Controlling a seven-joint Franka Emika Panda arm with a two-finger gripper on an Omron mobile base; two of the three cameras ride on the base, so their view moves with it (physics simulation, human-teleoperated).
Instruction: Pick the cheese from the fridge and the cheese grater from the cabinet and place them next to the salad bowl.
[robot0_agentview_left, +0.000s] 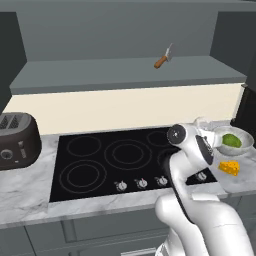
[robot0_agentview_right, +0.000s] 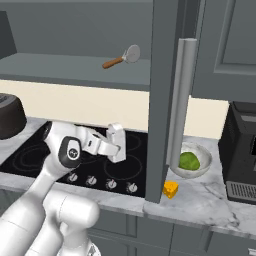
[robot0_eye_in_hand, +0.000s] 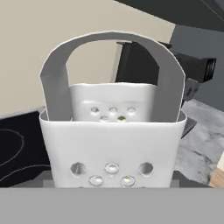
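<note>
The cheese grater (robot0_eye_in_hand: 111, 144), pale silver with punched holes and a loop handle, looms close in the hand view. My gripper (robot0_agentview_right: 114, 144) is shut on it, holding it in the air over the right side of the stove (robot0_agentview_right: 125, 160), left of the salad bowl (robot0_agentview_right: 192, 160). The bowl holds green salad and stands on the marble counter. The yellow cheese (robot0_agentview_right: 170, 189) wedge lies on the counter just in front of the bowl; from the left base it is the cheese (robot0_agentview_left: 229, 168) below the bowl (robot0_agentview_left: 231, 140). The cabinet shelf (robot0_agentview_left: 125, 75) runs above. The fridge is out of view.
A brown-handled utensil (robot0_agentview_left: 163, 56) lies on the cabinet shelf. A dark toaster (robot0_agentview_left: 17, 140) stands left of the stove. A black coffee machine (robot0_agentview_right: 240, 150) stands right of the bowl. An open cabinet door with a long bar handle (robot0_agentview_right: 182, 100) hangs between the arm and the bowl.
</note>
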